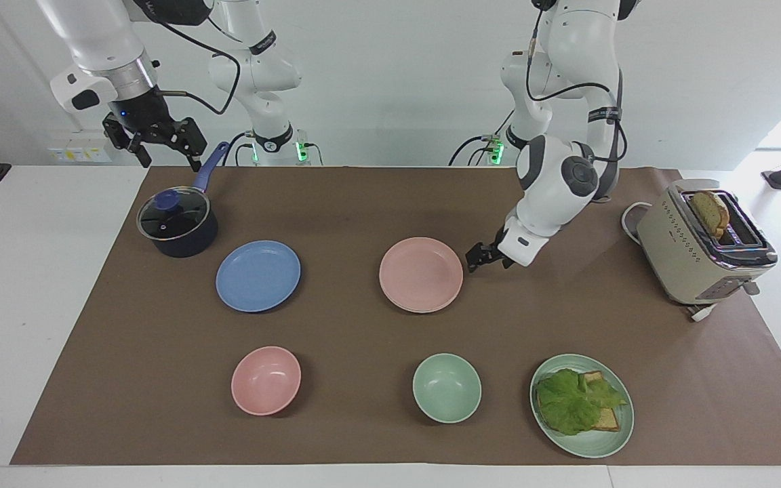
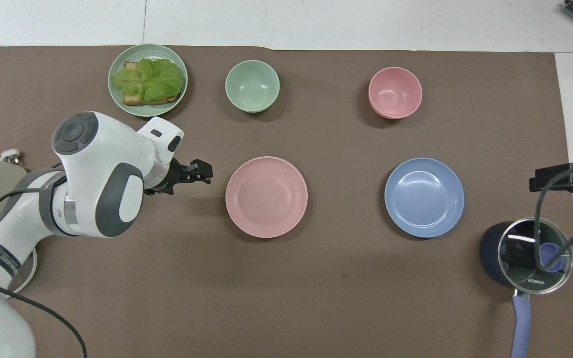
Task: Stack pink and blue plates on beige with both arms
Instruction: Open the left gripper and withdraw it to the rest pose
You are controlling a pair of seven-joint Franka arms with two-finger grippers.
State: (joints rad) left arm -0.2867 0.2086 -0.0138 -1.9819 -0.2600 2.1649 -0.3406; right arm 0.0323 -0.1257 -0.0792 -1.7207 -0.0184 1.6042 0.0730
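The left tool (image 1: 475,261), fingers spread and empty, hangs low just beside the pink plate (image 1: 421,274), which covers the beige plate. The blue plate (image 1: 258,276) lies apart, nearer the waiting right tool (image 1: 160,146), also spread, above the saucepan (image 1: 177,222).
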